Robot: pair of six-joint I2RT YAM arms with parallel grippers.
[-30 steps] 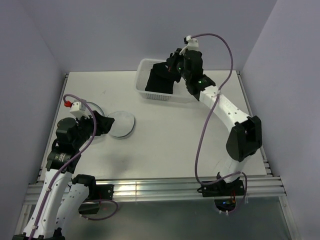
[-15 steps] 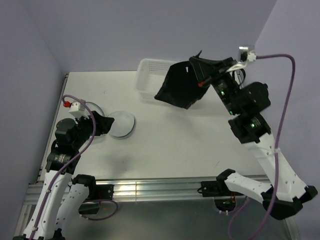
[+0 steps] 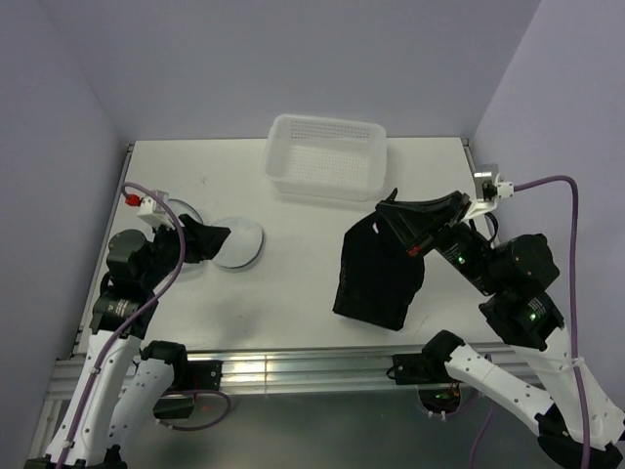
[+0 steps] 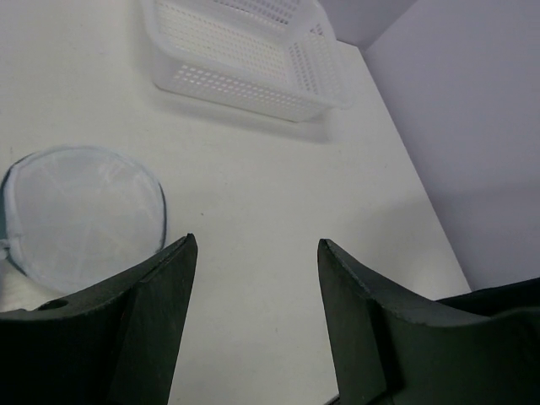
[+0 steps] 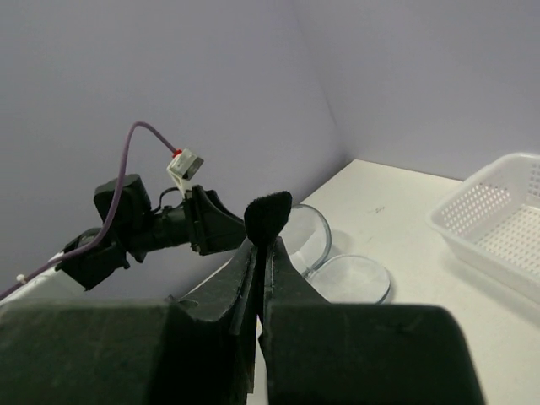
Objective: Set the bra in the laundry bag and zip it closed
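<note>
R gripper (image 5: 260,249) is pinching the bra (image 3: 376,278) tight, dangling it over table (image 3: 293,283). L gripper (image 4: 253,253) is hovering by bag (image 4: 80,211), fingers spread, holding nothing.

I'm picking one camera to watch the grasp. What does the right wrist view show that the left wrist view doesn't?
Only the right wrist: the right gripper shut on a tuft of the bra, the left arm, and both halves of the laundry bag. Only the left wrist: the left gripper open, and the basket's whole near wall. Both: the laundry bag, the basket and the table.
</note>
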